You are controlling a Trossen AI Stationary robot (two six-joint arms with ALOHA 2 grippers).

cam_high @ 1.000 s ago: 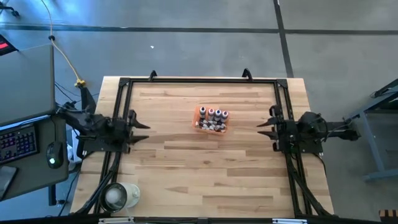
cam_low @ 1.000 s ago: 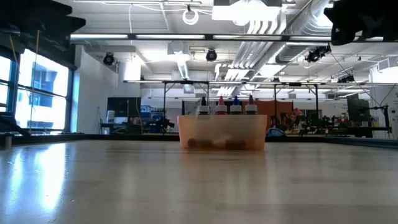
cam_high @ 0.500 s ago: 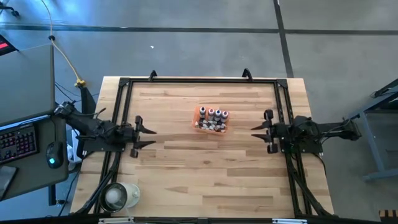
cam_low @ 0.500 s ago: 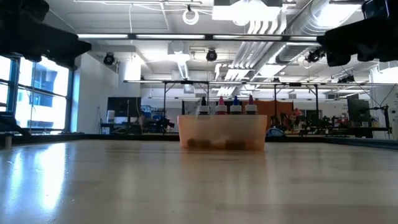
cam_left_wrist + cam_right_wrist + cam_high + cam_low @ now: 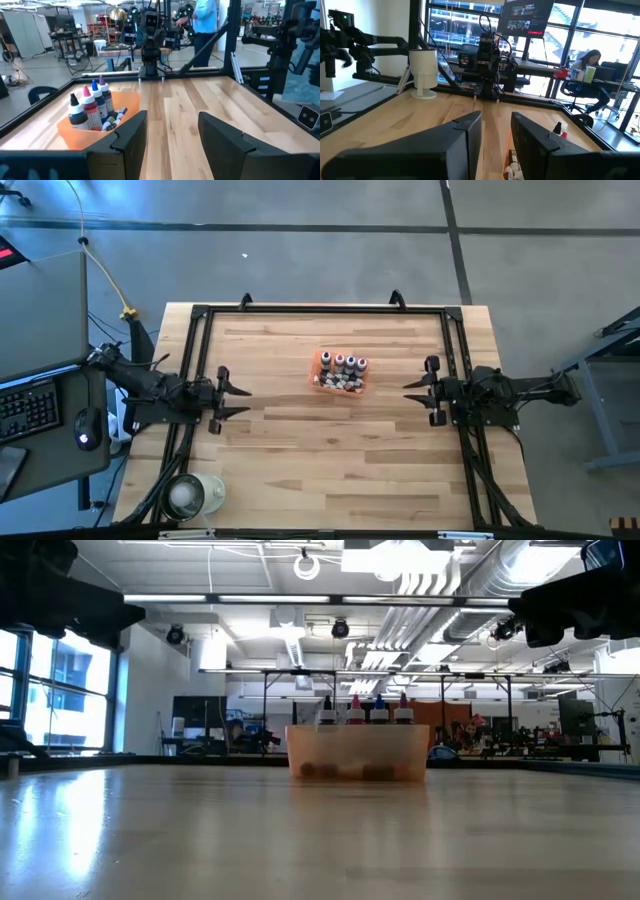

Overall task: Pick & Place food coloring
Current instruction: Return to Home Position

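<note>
Floor: grey concrete floor (image 5: 320, 240) all round, dark seams crossing it.
Table: pale wooden table (image 5: 300, 470), planks running side to side, catching a sheen.
Side desk: grey side desk (image 5: 55, 470) just off the table's left edge, with a keyboard (image 5: 25, 405) and a glowing mouse (image 5: 84, 440) on it.
Windows: tall windows (image 5: 62, 690) with daylight coming in.
Ceiling: open and white, with ducts (image 5: 440, 580) overhead and strip lights (image 5: 250, 600) on.
Far room: workbenches (image 5: 520, 745) in a row.
People: a standing person (image 5: 205, 15) in a blue top and a seated person (image 5: 587, 60) at a far desk.
</note>
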